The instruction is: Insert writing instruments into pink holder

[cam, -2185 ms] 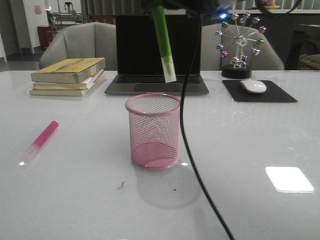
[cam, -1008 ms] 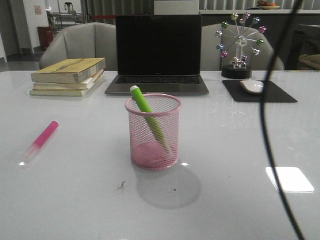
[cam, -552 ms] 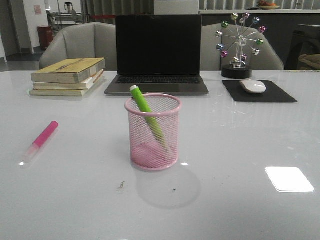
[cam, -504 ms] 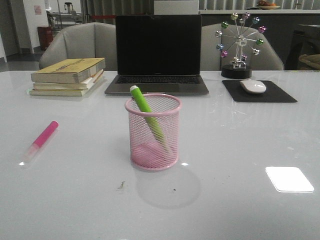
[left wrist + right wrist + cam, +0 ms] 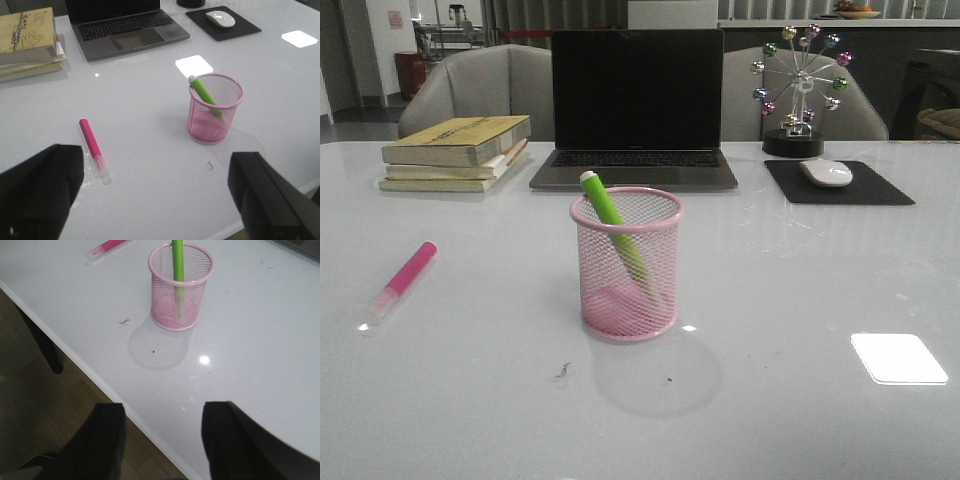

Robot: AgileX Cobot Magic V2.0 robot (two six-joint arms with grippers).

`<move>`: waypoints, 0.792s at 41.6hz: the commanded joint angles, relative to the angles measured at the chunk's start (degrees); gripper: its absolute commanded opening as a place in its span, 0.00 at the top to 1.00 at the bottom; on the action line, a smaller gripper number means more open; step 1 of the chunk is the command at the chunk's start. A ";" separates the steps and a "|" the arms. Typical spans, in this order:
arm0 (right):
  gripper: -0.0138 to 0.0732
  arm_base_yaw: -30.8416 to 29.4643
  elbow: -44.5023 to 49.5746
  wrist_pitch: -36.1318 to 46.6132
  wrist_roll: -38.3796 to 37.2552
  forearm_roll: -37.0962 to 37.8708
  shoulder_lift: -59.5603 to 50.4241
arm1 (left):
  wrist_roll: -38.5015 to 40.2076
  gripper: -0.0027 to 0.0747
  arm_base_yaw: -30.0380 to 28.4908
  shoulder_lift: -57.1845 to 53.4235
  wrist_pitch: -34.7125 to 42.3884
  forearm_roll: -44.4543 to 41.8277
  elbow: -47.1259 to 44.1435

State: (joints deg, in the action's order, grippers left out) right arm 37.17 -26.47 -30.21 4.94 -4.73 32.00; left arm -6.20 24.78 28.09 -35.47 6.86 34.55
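We found the green marker (image 5: 617, 232) inside the pink holder (image 5: 626, 265) at centre frame of the front view, leaning w/ its top resting on the upper-left part of the rim and its tip down toward the lower right of the mesh. The pink marker (image 5: 401, 281) lay flat on the table (image 5: 800, 420) at the left edge of the frame, well apart from the holder, clear cap toward the lower left. We judged the task half done: one in, one out.

Neither arm showed in the front view. In the left wrist view the left gripper (image 5: 150, 190) had its fingers spread wide apart, nothing between them; the pink marker (image 5: 93, 150) sat just above the lower-left finger. In the right wrist view the right gripper (image 5: 162, 440) was likewise spread and empty, back past the table edge.

Risks we noted:
- Marker is round and on a glossy top; an off-centre pinch could roll or skid it away.
- Clear cap end may slip or pop off if gripped there; mid-barrel looked safer.
- Holder is light mesh; a knock on the rim at insertion could tip or shift it.
- Green marker leans across the opening on the left side, so approx. half the mouth is obstructed; a drop there could jam or bounce out.
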 commanded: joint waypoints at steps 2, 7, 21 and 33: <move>0.31 -0.07 -1.59 3.92 0.21 0.05 -0.01 | 0.10 0.15 0.33 6.48 3.98 -0.68 2.21; 0.31 -0.07 -1.59 3.92 0.21 0.05 -0.01 | 0.10 0.15 0.33 15.67 0.57 -1.97 5.22; 0.31 -0.07 -1.59 3.73 0.21 0.05 -0.01 | 0.10 0.15 -7.10 43.51 -4.04 -2.01 18.71; 0.31 -0.07 -1.59 3.67 0.21 0.05 -0.01 | 0.52 0.15 -16.45 60.48 -3.48 -0.67 29.94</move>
State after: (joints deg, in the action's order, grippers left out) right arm 37.17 -26.47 -30.33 4.84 -4.85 32.00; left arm -6.20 10.20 86.14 -41.25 4.68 59.75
